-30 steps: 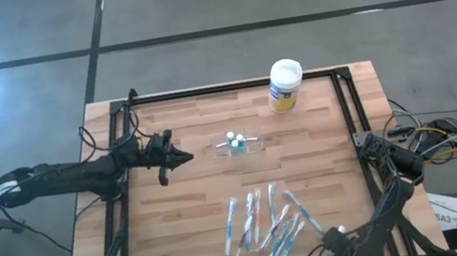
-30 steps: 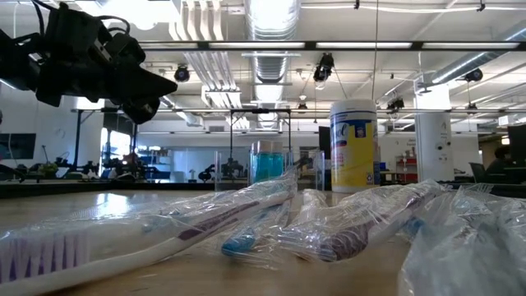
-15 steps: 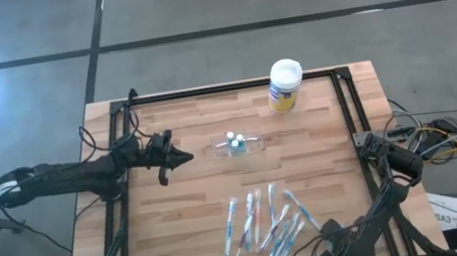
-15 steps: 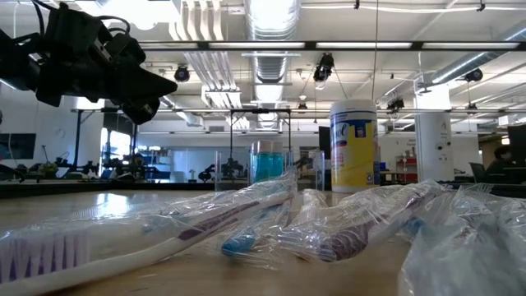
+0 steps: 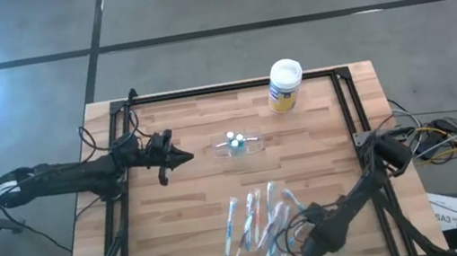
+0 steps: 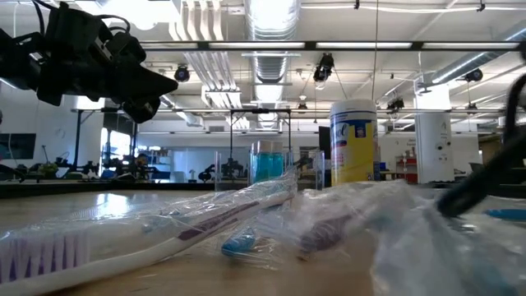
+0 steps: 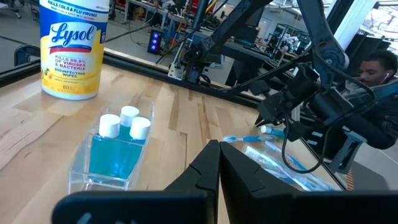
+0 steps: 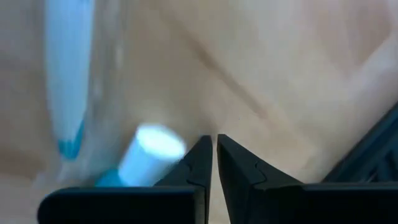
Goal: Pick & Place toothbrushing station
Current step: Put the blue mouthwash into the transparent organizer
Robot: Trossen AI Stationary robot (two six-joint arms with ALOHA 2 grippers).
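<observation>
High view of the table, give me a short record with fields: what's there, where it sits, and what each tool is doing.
holder: clear plastic holder with blue contents, mid-table
canister: yellow Lysol canister, white lid, far edge
toothbrushes: wrapped toothbrushes, heaped at the near side
left tool: left tool shut, empty, beside the holder, apart from it
right tool: right tool shut, low at the toothbrush heap; any grip unclear

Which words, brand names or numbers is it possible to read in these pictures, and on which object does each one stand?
"Lysol": large blue brand name on the yellow canister, left wrist view.
"KILLS 99.9% OF VIRUSES & BACTERIA": smaller lines under the brand name.
"KILLS COLD & FLU VIRUSES": blue band near the canister's top.
Fine print at the label's foot: too small to read.
Canister label in the high and low views: blurred.
Wrapped toothbrushes and clear holder: no readable text.
</observation>
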